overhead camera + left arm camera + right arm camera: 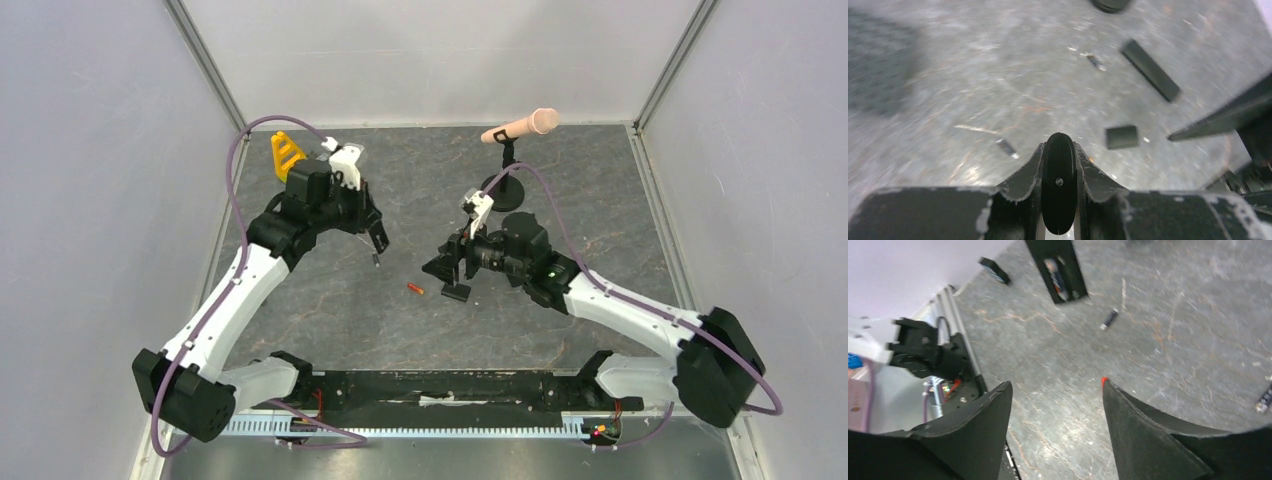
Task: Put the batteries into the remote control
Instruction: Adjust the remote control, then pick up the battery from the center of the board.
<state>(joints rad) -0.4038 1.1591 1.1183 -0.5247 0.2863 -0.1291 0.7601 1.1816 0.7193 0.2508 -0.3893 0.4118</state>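
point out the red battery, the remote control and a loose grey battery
red battery (pixel 415 290): top external view, middle of the cell.
remote control (pixel 1150 70): left wrist view, middle of its black bar.
loose grey battery (pixel 1109 319): right wrist view, middle of the cell.

Cut off at top of right wrist view: remote control (pixel 1058 270). Hidden but for a red tip behind right gripper (pixel 1055 385) finger: battery (pixel 1104 381), middle of desk (pixel 330 320) toward near edge. Clipped at picture side: second battery (pixel 1264 400). Blurred throughout: left wrist view. Cropped toward far edge: round black base (pixel 1110 4).
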